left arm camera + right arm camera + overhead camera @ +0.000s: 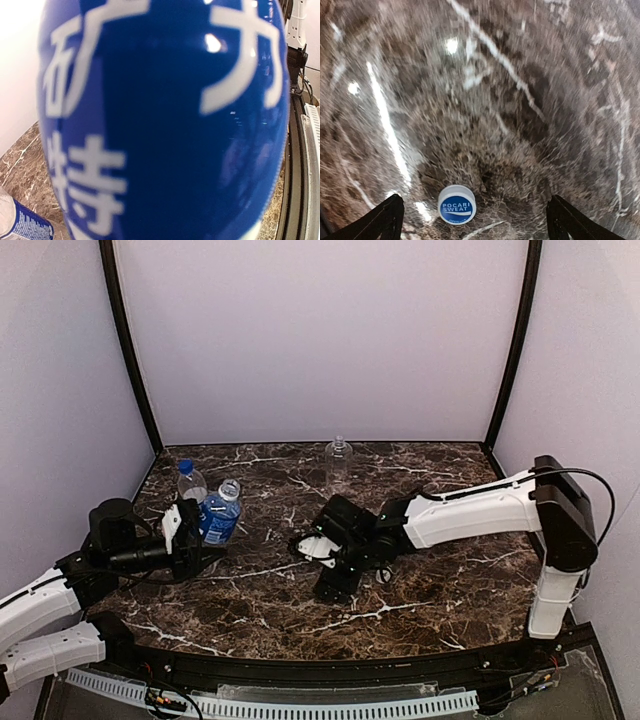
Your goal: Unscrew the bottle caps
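Left end effector [203, 530] clamps a blue-labelled bottle [221, 514] near the surface's [440, 595] left edge; right end effector [475, 214] gapes wide above a loose cap [456, 204].

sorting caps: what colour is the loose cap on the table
Cap: blue top, white rim, clearest in right wrist view.

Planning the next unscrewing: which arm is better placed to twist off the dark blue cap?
Probably right: the right gripper is open and empty above the loose cap, while the left gripper grips the blue-labelled bottle.
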Available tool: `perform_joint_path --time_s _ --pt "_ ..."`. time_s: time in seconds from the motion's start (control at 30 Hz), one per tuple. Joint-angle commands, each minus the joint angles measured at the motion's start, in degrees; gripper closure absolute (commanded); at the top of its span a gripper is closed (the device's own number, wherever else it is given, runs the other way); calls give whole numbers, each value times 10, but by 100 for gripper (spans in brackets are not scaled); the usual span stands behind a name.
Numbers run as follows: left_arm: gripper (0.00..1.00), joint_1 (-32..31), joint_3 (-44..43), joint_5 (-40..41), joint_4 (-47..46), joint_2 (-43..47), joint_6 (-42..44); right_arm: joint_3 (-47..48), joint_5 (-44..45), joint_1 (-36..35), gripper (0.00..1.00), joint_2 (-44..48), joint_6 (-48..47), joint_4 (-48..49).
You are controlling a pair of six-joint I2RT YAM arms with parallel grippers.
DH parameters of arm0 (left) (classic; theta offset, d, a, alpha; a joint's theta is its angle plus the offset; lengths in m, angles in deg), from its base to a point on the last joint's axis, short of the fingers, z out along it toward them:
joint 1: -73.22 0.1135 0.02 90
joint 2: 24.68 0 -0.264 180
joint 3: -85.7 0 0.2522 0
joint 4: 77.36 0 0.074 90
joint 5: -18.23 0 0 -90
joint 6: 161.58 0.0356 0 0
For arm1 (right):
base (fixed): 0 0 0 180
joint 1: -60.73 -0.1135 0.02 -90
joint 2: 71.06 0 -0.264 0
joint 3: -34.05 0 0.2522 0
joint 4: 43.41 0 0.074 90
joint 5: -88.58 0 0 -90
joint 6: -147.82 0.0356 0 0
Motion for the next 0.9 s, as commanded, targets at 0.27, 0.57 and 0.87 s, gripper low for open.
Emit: perform_joint_path --time_s 0.27,0.57,0.87 --pt "54 4 -19 -116 -16 7 -5 53 -331 0 12 123 79 497" --pt "53 5 -27 -114 -7 10 -8 131 -348 -10 31 44 106 496" --pt "53 5 -26 -117 -13 4 -6 130 -345 -18 79 36 110 471"
